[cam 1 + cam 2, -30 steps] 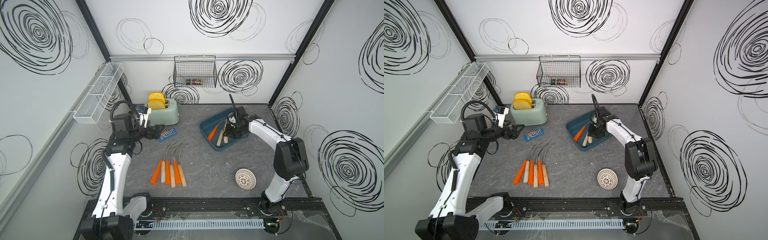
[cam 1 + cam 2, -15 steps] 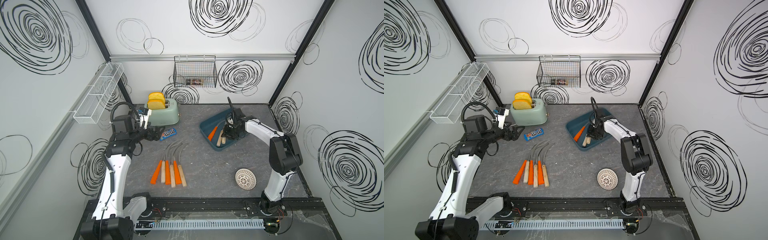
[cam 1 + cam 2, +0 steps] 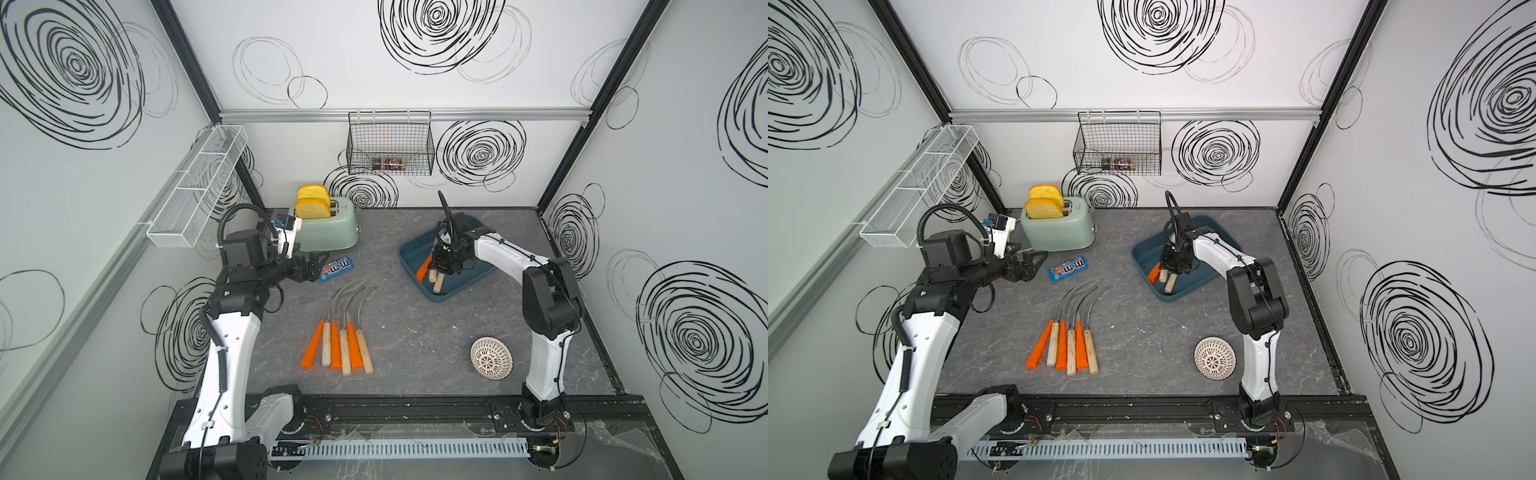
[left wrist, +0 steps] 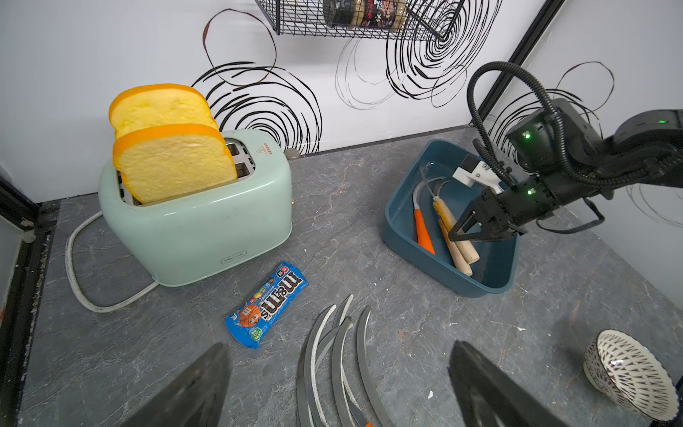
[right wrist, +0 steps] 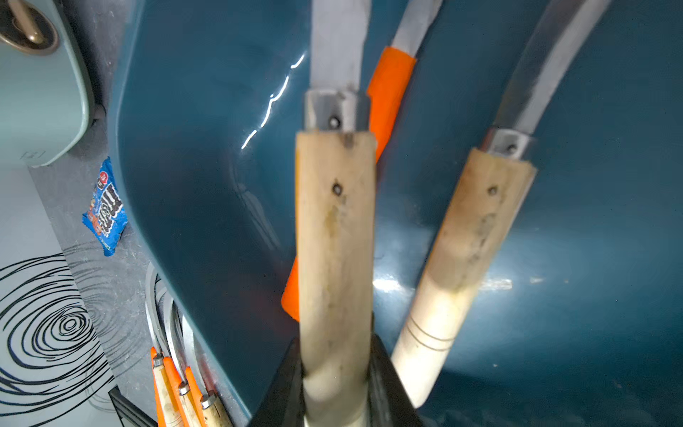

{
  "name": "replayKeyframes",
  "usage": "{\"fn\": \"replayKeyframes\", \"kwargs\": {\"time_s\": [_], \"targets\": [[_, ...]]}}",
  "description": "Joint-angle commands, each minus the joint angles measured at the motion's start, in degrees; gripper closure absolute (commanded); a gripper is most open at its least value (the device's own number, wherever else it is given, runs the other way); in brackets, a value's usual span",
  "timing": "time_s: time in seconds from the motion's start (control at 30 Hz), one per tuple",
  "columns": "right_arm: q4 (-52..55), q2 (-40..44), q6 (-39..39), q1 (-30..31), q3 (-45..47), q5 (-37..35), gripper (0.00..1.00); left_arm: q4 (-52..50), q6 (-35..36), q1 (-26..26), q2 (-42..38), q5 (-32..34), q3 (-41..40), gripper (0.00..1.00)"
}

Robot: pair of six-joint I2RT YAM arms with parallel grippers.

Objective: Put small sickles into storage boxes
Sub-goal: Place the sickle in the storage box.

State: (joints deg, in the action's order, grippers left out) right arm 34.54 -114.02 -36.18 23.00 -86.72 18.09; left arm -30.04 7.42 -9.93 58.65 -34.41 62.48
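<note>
Right wrist view shows the right end effector (image 5: 334,392) pinching a wooden-handled sickle (image 5: 334,229) over the teal tray (image 5: 207,166).

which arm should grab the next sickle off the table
Left. The left gripper is open, empty, nearer the loose sickles; the right gripper is shut on a wooden-handled sickle over the tray.

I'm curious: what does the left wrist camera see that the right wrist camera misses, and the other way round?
Only the left wrist view: two slices of toast, the wire basket, a patterned bowl, and the right gripper from the side. Only the right wrist view: a close-up of the wooden-handled sickle clamped in its jaws, rivet holes included. Both: the blue tray, the orange-handled sickle inside it, the candy packet, and the loose sickles outside it.
</note>
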Motion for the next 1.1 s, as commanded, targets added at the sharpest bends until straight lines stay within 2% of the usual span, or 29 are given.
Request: {"fn": "replayKeyframes", "kwargs": {"time_s": [0.0,0.37,0.77,1.07], "targets": [[-2.4,1.0,-1.6,-0.3,2.5,0.2,1.0,0.9,0.1,-0.5,-1.3,0.0,1.6,0.04],[-4.3,4.4,-3.6,-0.9,6.2,-0.9,1.0,2.1,-0.7,-0.5,-0.4,-0.9,1.4,0.04],[-2.8,0.4,-5.1,-1.7,1.7,0.0,1.0,2.6,-1.6,-0.5,0.8,-1.4,2.7,0.04],[-4.0,-1.0,-5.3,-1.8,3.1,-0.7,0.98,2.7,-1.5,-0.4,0.9,-1.6,2.8,0.04]]}}
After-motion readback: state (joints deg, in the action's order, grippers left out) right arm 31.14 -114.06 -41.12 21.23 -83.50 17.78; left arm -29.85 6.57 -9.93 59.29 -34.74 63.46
